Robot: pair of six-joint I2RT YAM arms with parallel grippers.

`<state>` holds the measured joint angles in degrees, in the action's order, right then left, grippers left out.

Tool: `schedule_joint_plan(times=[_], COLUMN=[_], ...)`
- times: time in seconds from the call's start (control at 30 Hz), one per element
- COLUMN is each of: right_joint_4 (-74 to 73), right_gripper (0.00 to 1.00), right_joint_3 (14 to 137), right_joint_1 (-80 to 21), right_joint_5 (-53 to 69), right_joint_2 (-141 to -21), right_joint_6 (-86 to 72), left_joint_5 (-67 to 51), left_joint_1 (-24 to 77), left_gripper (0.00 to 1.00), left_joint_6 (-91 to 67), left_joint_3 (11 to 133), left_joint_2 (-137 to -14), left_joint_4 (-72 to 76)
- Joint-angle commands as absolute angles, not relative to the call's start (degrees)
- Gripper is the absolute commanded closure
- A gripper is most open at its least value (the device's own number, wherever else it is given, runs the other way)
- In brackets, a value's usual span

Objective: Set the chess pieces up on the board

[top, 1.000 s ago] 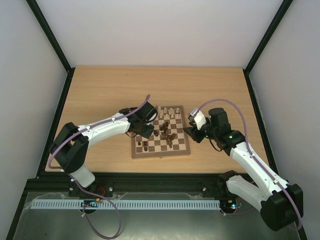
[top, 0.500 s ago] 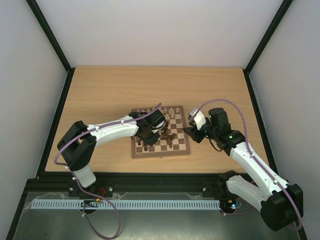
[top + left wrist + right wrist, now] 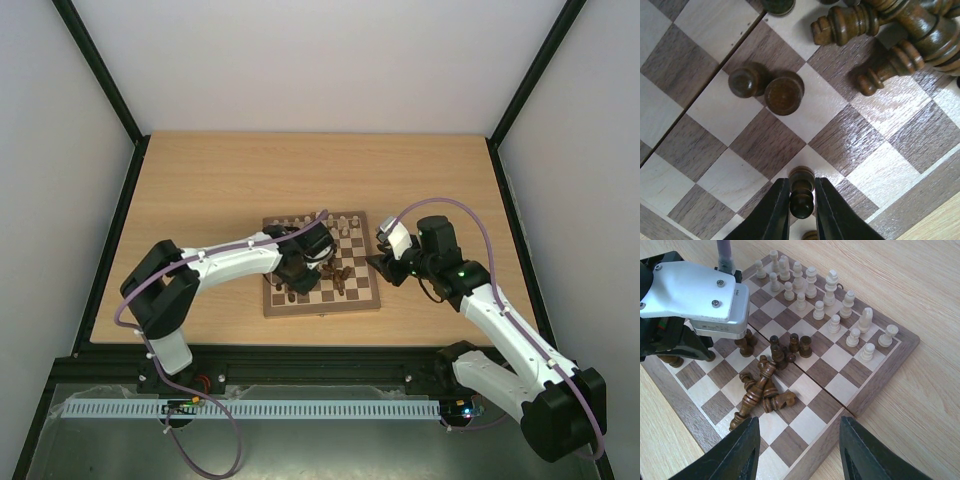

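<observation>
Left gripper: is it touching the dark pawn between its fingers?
Touching. The left wrist view shows both fingers pressed against the dark pawn, no gap.

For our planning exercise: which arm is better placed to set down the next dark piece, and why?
Left. The left gripper is closed on a dark pawn just above the edge row of the board. The right gripper hangs open beside the board, holding nothing.

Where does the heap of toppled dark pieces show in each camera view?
Top external: the heap of toppled dark pieces lies mid-board, slightly right of centre.
Left wrist: the heap fills the top right corner.
Right wrist: the heap sits lower, left of centre.
Shared landmark: the board, checkered in every view.
</observation>
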<state>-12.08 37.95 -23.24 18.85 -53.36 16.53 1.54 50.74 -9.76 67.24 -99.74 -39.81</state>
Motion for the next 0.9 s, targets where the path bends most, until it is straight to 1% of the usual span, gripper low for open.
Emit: schedule_joint_plan(times=[0.0, 0.57, 0.87], right_joint_4=[-12.5, -12.7, -12.7], right_gripper=[0.55, 0.55, 0.55], right_joint_3=[37.4, 37.4, 37.4], right_joint_1=[-23.0, -23.0, -23.0], right_joint_5=[19.7, 19.9, 19.9], right_joint_2=[-53.8, -54.1, -54.3], right_joint_6=[17.3, 17.4, 17.5], left_joint_5=[1.6, 2.9, 0.2], left_joint_1=[51.7, 52.4, 52.3], left_gripper=[0.82, 0.82, 0.69], left_joint_6=[-9.1, -9.6, -9.2], left_joint_3=[69.0, 68.6, 70.8], left_joint_2=[-100.9, -100.6, -97.6], left_joint_4=[-41.5, -42.9, -41.3])
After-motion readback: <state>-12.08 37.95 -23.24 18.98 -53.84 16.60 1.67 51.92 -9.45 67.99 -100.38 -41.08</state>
